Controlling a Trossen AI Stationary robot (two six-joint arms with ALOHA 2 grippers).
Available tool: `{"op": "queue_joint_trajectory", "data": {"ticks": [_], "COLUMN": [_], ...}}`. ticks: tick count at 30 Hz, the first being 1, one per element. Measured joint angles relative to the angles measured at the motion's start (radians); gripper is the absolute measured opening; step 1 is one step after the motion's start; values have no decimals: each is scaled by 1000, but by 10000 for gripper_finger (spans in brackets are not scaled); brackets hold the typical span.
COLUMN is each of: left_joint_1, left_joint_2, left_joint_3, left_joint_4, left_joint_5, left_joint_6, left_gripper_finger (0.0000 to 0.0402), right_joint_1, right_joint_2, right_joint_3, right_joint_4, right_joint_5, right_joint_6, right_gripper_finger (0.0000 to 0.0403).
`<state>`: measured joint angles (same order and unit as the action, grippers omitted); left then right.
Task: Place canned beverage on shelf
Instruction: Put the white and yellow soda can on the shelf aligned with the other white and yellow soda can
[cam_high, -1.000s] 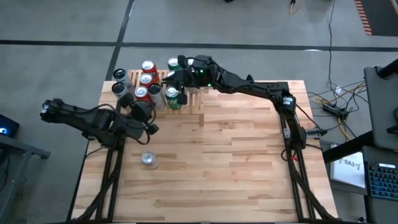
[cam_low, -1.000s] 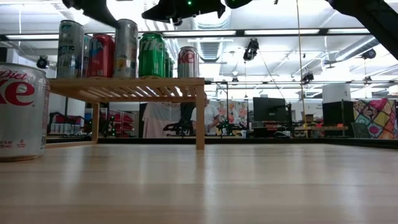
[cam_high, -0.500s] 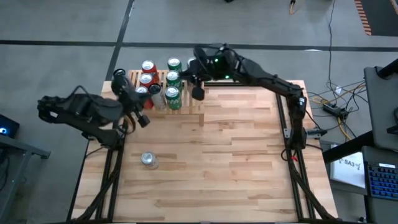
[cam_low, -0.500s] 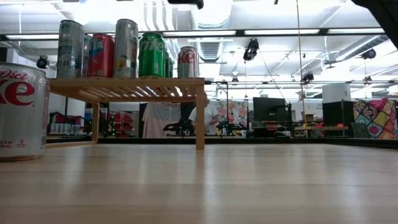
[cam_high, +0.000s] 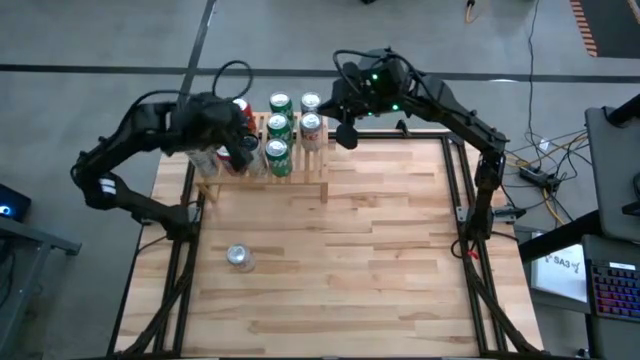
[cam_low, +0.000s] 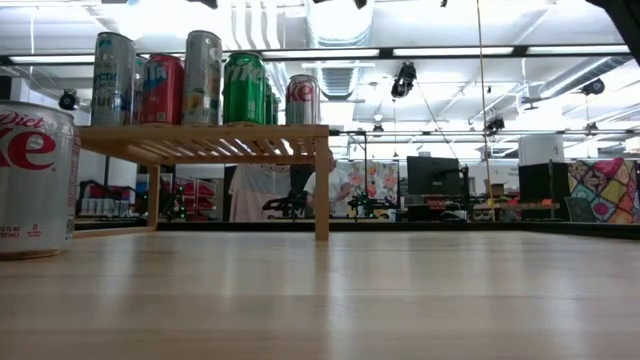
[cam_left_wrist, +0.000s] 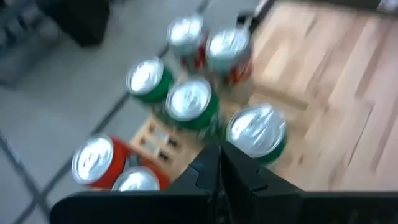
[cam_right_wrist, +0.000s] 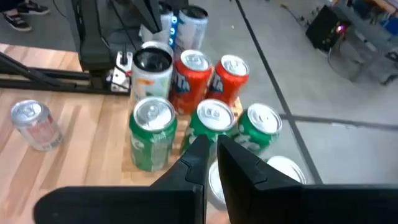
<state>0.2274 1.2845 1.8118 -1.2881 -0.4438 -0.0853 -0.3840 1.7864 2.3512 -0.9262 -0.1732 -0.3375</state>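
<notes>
The light-wood slatted shelf (cam_high: 300, 170) stands at the table's far left and carries several upright cans: green ones (cam_high: 277, 152), red ones (cam_high: 238, 108) and silver ones. It also shows in the low view (cam_low: 200, 140). A silver Diet Coke can (cam_high: 239, 257) stands alone on the table near the left edge, and looms large in the low view (cam_low: 35, 180). My left gripper (cam_high: 243, 150) hovers shut above the shelf's left cans, fingers together in its wrist view (cam_left_wrist: 219, 163). My right gripper (cam_high: 347, 133) hovers shut just right of the shelf, seen in its wrist view (cam_right_wrist: 211, 146).
The bare wood table (cam_high: 380, 260) stretches to the right of and in front of the shelf. Arm frames run along the table's left and right edges. Beyond the far edge the low view shows a room with a person standing (cam_low: 325, 190).
My left gripper has risen and gone toward the far edge, from just over the shelf's left cans to higher above them. My right gripper has drawn back from over the shelf toward the right and up. The cans have stayed in place.
</notes>
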Motion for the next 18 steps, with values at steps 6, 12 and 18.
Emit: {"op": "queue_joint_trajectory", "data": {"ticks": [6,12,18], "left_joint_1": [87,86,86], "left_joint_2": [89,118,126], "left_joint_3": [48,60,59], "left_joint_4": [-137,-150,-150], "left_joint_5": [36,67,68], "left_joint_6": [10,10,24], "left_gripper_finger": [0,0,0], "right_joint_1": [-13,-17,-16], "right_joint_2": [-2,-2,-2], "right_joint_3": [0,0,0], "right_joint_4": [-33,-55,-79], "right_joint_5": [-2,-1,-1], "right_joint_6": [28,40,55], "right_gripper_finger": [22,22,22]}}
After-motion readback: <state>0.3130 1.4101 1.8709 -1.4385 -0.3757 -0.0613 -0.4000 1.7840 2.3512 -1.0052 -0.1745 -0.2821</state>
